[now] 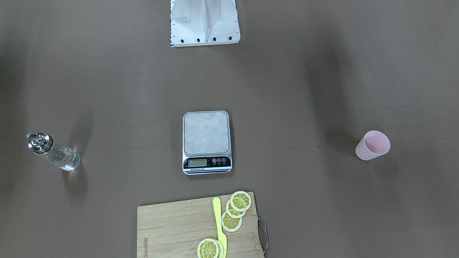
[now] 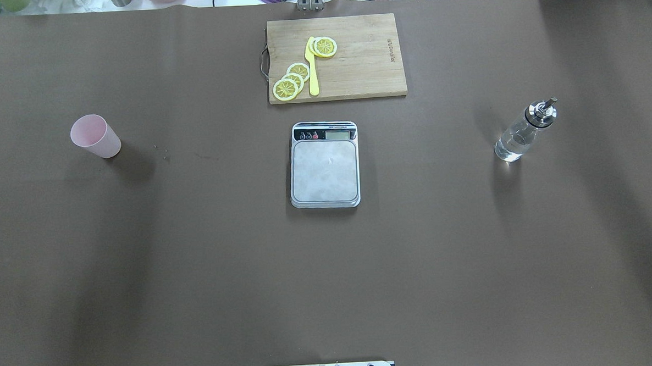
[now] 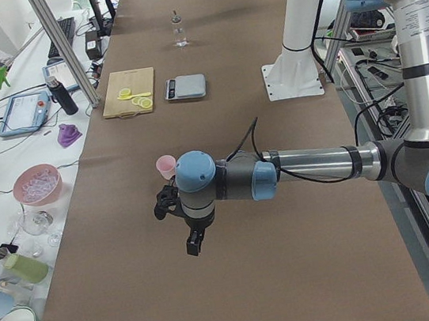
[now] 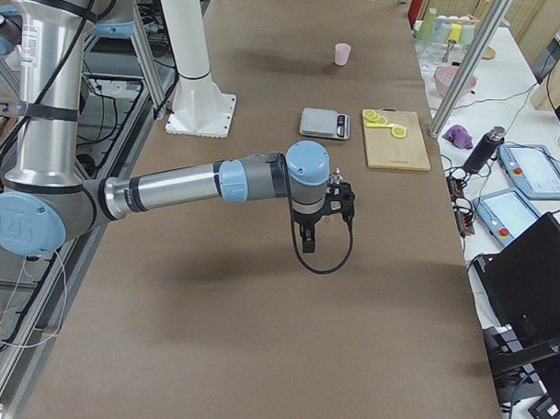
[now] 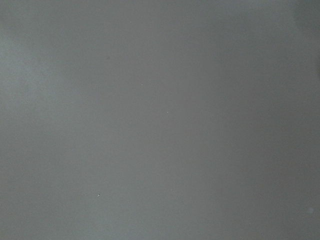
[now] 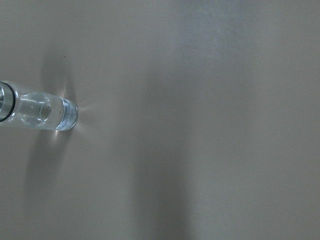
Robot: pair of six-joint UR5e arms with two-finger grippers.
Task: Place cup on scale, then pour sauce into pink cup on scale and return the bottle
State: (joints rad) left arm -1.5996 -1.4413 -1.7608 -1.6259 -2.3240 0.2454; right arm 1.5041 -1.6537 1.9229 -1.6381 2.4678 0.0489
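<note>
Nothing done yet: pink cup (image 2: 95, 136) sits on table (image 2: 330, 271) well apart from scale (image 2: 324, 170), platform bare; bottle (image 2: 522, 133) untouched. L gripper (image 3: 194, 247), R gripper (image 4: 306, 242) hover, jaw state: can't tell

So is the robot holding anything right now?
No. The pink cup and the glass bottle stand alone on the table; left gripper and right gripper look empty.

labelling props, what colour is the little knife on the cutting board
Yellow: the knife shows clearest in the front-facing view.
</note>
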